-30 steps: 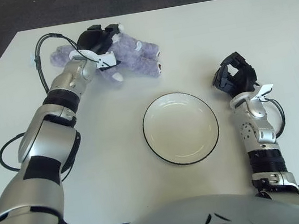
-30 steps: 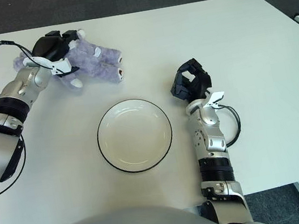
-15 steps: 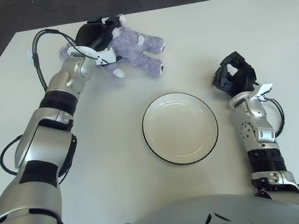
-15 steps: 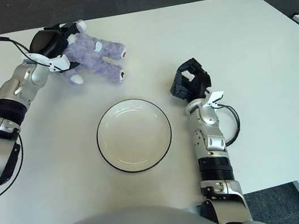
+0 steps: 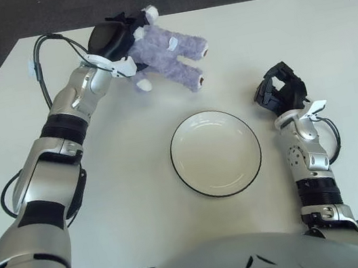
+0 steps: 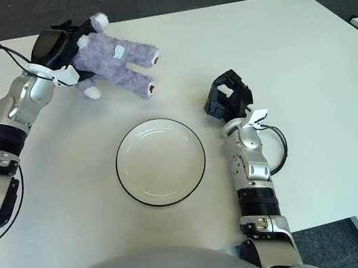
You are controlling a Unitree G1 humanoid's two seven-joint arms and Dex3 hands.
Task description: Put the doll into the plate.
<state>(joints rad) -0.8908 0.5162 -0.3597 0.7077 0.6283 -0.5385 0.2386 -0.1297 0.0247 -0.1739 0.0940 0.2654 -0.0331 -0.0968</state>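
While the left hand (image 5: 110, 40) grips the purple doll (image 5: 165, 53) at its head end, the toy hangs out to the right of the hand over the far left part of the white counter (image 5: 329, 47). The dark fingers are wrapped closed around the plush, so the hand is plainly holding it. The doll's body slants down and to the right, with its two legs pointing toward the middle of the counter and showing small reddish soles at their ends. One pale paw sticks out below the hand, and a white ear or paw shows above it near the counter's far edge. Whether the doll's feet touch the counter surface cannot be told from either view.

The plate (image 5: 216, 153) sits near the centre of the counter, closer to the robot than the doll. It is round, cream-white with a thin dark rim, and holds nothing. The doll is well apart from it, up and to the left, with bare counter between the toy's feet and the plate's far edge.

The right hand (image 5: 281, 95) shows just to the right of the plate, its forearm running back toward the robot's body. Its black fingers are curled inward and grasp nothing. A black cable (image 5: 44, 67) loops from the left wrist out over the counter's left side.
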